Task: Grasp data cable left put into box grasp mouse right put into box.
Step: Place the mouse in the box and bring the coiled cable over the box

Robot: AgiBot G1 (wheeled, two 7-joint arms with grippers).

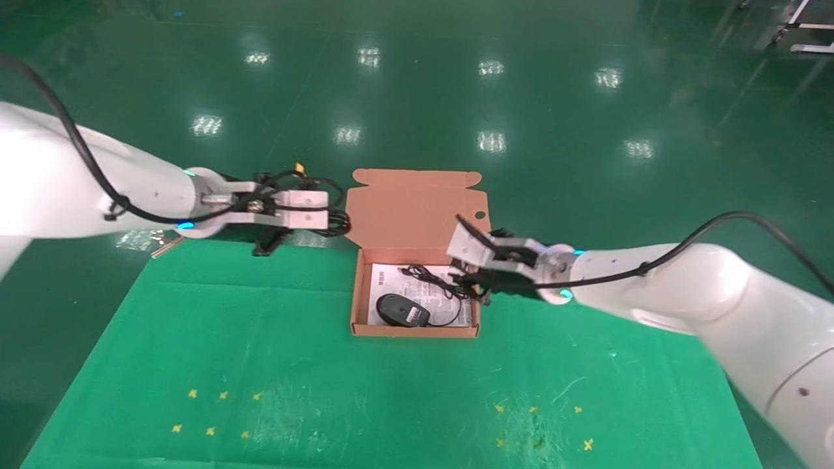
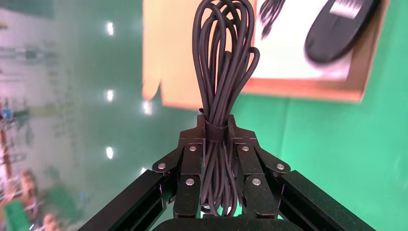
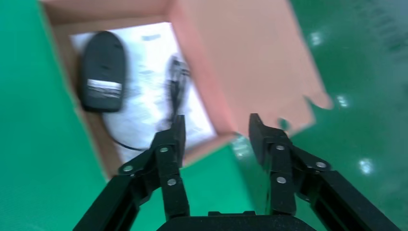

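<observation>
The salmon-orange box [image 1: 417,331] stands open at the table's middle, its lid [image 1: 417,208] upright at the back. The black mouse [image 1: 402,310] lies inside on the white sheet [image 1: 384,280], its cord [image 1: 433,280] loosely bunched beside it. My left gripper [image 1: 329,218] is shut on the coiled data cable [image 1: 342,225] and holds it in the air just left of the lid. The left wrist view shows the coil [image 2: 221,72] clamped at its band between the fingers. My right gripper [image 1: 470,281] is open and empty at the box's right wall; the mouse [image 3: 102,71] lies beyond it.
A green cloth [image 1: 260,352] covers the table, with small yellow marks [image 1: 215,413] near the front left and front right. Shiny green floor lies beyond the far edge. A small metal piece [image 1: 163,246] sits at the table's far left corner.
</observation>
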